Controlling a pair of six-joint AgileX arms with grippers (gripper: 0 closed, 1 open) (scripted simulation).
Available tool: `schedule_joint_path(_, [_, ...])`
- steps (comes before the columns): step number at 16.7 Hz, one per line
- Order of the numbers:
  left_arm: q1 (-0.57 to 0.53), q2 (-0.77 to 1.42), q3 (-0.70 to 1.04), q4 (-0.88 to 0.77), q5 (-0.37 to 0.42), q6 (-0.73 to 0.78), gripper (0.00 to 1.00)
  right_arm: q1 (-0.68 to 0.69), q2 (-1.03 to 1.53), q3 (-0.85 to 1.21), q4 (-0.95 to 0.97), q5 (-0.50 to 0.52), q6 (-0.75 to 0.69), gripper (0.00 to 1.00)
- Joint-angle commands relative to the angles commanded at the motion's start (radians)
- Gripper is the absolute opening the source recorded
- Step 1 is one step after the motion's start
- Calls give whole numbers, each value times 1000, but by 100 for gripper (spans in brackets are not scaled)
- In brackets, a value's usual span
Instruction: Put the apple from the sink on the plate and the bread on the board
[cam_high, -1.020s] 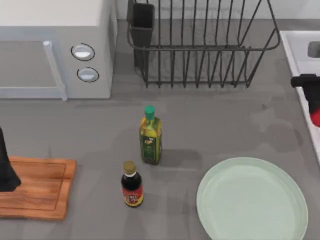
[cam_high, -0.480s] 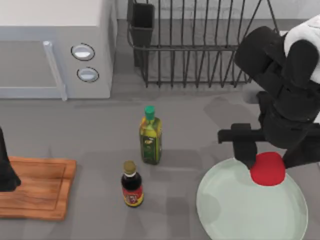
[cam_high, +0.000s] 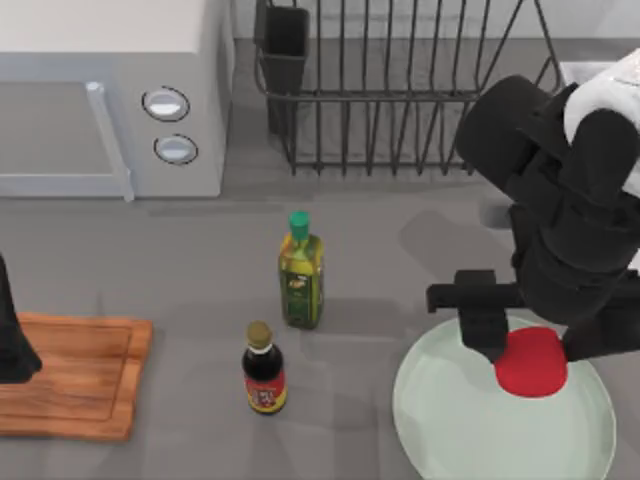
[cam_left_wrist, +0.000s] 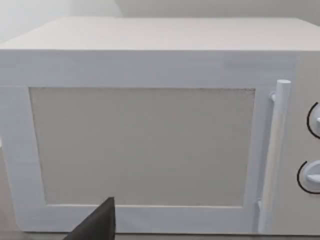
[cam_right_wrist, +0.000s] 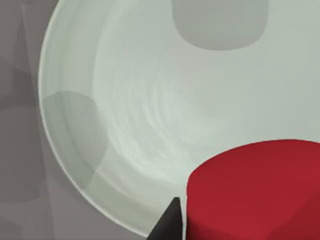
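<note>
Top view: grey desk seen from above. Right gripper, lower right of frame, pinches the apple between its two black fingers, over the upper part of the plate (whether the apple touches the plate can't be told). Sink rim shows at the upper right edge, behind the arm. Board lies at lower left; left arm is parked at the board's left end, w/ its fingers not visible. Microwave at upper left, dish rack at top centre, oil bottle and sauce bottle mid-frame.

Left wrist view: microwave door up close; a dark gripper tip at bottom edge. Open or closed can't be told.

Right wrist view: apple at lower right, plate beneath it, one fingertip against the apple's side.

Step in hand, by my judgement: placing the apple. Next move calls for lowering a little, spreading the fingers, then lifting clear. Bread step remains.
</note>
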Motion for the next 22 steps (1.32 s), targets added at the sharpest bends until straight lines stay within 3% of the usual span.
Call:
schedule_joint_path(12, [0,0,0,0,0,0,100,0,0,0,0,0,0,98])
schedule_joint_path(22, [0,0,0,0,0,0,100,-1,0,0,1,0,-1,100])
